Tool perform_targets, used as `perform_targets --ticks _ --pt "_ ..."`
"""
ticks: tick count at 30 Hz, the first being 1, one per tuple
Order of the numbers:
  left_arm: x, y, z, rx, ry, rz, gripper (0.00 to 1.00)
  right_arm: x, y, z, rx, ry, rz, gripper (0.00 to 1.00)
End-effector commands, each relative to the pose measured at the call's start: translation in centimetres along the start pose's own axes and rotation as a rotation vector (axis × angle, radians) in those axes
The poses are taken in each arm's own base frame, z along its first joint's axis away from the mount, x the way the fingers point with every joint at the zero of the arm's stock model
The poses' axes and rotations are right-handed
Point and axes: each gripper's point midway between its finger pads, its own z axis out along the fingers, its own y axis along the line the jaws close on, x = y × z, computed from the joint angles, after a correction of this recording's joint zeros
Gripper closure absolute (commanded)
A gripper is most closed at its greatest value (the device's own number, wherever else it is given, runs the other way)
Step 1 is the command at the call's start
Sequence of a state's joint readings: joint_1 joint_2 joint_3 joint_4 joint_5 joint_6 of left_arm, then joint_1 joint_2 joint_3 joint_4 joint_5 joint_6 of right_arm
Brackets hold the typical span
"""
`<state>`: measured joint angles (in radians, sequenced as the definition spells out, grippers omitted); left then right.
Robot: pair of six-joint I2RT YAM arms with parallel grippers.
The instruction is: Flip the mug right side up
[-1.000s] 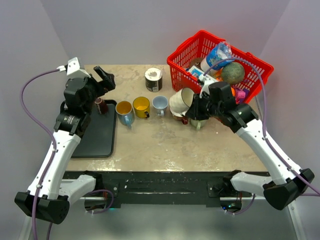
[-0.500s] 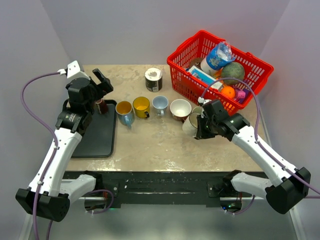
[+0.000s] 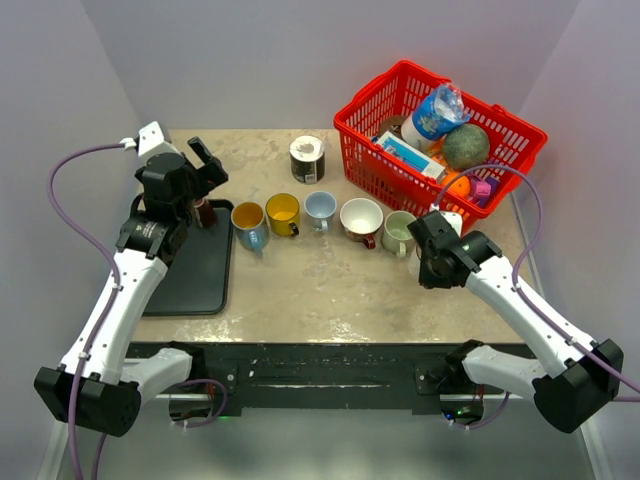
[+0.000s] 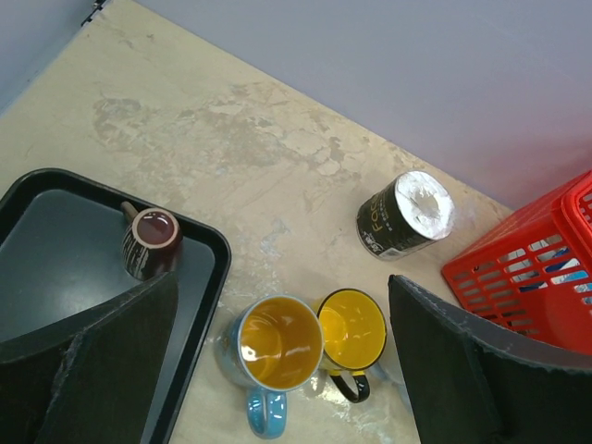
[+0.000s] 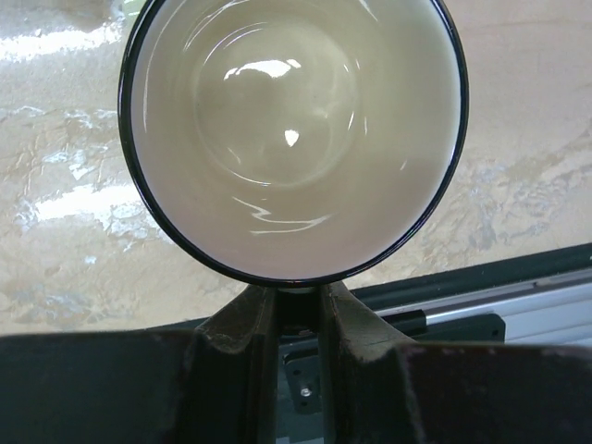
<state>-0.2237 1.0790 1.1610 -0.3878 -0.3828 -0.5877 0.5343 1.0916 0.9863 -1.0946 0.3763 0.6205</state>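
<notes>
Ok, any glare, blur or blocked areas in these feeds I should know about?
Right wrist: the mug fills the frame, with small highlights inside and glare streaks on the table at left. Left wrist: sharp, but the left claw blocks both lower corners. Top external: even light, soft shadows, small glare patches near the table's front edge.

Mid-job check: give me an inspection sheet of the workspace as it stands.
Surface: beige table, nothing spilled seen.
Job's things: cream mug, opening facing the right wrist camera.
Clutter: row of five upright mugs; brown mug on black tray; dark roll; red basket, full.
Grippers: left gripper open above tray corner; right gripper shut on cream mug's near side.
Cables: purple cables arc beside both arms, off the mugs.
Surroundings: grey walls.
</notes>
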Motion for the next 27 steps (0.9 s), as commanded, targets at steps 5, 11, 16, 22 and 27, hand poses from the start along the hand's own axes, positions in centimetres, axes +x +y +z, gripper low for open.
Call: perform_targets --ticks 5,11,16,22,27 --pt "-0.7 -0.1 0.6 -0.020 -0.021 -0.016 0.01 -1.6 0.0 1.1 0.043 -0.093 0.159 1.00" --pt "0.5 0.2 1.1 -0.036 0.014 -0.017 0.01 -1.9 0.0 2.4 0.075 -0.122 0.248 1.00" --pt "1.5 0.3 1.6 -0.037 0.044 -0.022 0.01 -1.8 0.3 4.2 0.087 -0.149 0.316 1.00" --pt "2.0 0.6 1.9 -0.044 0.065 -0.008 0.01 -0.8 0.5 6.7 0.117 -0.148 0.379 1.00" --pt "2.6 1.2 2.1 -0.052 0.086 0.001 0.01 0.3 0.4 8.0 0.140 -0.132 0.418 0.98"
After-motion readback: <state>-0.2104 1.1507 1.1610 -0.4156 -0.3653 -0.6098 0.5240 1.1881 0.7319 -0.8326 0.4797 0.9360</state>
